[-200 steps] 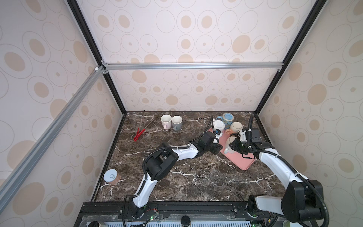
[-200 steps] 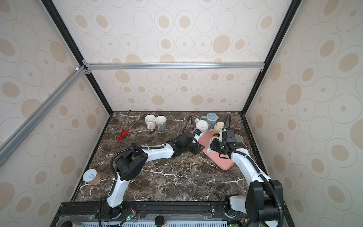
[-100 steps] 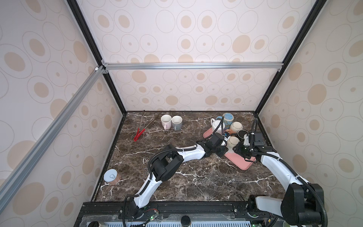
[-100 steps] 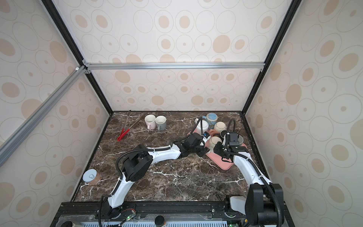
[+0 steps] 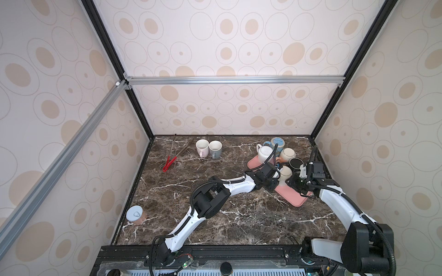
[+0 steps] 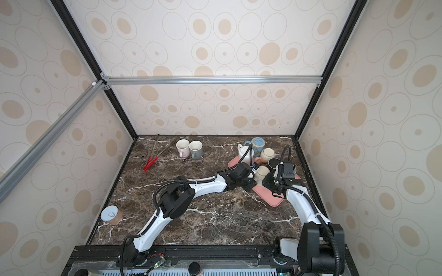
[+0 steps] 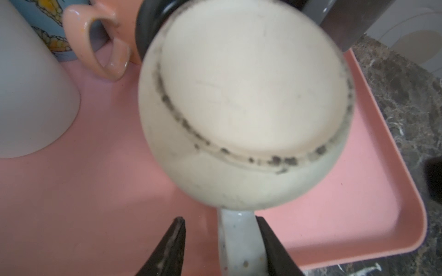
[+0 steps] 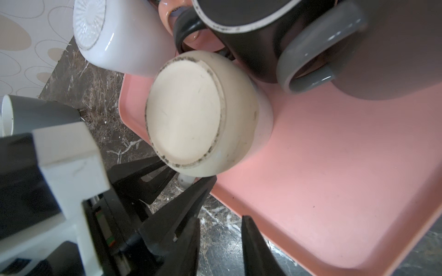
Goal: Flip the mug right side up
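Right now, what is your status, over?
Left gripper open, astride handle of cream ceramic mug, upside down. Right gripper open, empty. Black ceramic mug crowds it.

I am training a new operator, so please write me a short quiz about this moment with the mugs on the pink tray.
1. True or false: the cream mug stands mouth-down on the pink tray.
2. What lies between the fingers of the left gripper? A: the mug's handle. B: the tray's rim. C: nothing.
3. In one word: what does the right gripper hold?
Key: 1 true; 2 A; 3 nothing.
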Robot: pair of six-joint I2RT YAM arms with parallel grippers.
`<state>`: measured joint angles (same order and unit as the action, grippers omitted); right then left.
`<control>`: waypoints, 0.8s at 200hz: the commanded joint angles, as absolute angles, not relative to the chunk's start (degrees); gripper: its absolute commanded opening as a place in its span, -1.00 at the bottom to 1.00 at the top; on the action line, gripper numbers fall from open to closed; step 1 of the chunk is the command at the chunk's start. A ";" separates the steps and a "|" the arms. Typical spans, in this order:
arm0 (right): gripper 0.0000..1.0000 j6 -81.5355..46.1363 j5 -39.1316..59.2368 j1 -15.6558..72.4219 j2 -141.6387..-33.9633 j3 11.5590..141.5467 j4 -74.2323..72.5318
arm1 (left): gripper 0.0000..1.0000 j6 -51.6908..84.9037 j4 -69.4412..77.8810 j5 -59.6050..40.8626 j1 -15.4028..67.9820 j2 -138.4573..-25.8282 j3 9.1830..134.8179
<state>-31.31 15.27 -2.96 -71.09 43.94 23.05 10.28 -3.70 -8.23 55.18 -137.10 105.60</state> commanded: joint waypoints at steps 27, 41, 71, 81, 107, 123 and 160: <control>-0.34 -31.90 16.25 -3.16 -71.72 43.17 22.68 | -0.21 8.61 -6.10 -5.90 55.77 -136.99 108.67; -0.34 -31.85 16.27 -3.16 -71.72 43.11 22.65 | -0.17 8.60 -6.07 -5.72 55.81 -136.52 108.46; -0.34 -31.92 16.48 -3.16 -71.59 42.98 22.75 | -0.26 8.60 -5.81 -5.62 55.81 -136.00 108.13; -0.34 -31.98 16.52 -3.17 -71.50 42.89 22.73 | -0.35 8.60 -5.82 -5.61 55.81 -136.05 108.19; -0.34 -31.77 16.45 -3.16 -71.52 42.89 22.88 | -0.40 8.90 -5.72 -5.56 55.81 -136.01 108.28; -0.34 -31.73 16.52 -3.16 -71.49 42.89 22.89 | -0.32 8.97 -5.78 -5.45 55.81 -135.75 108.34; -0.34 -31.79 16.63 -3.21 -71.92 43.24 22.83 | -0.34 8.46 -5.97 -5.06 55.81 -135.09 108.20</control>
<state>-31.57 16.45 -2.96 -71.13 43.59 22.72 9.58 -5.28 -5.93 55.35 -137.12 106.65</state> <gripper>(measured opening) 0.329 0.354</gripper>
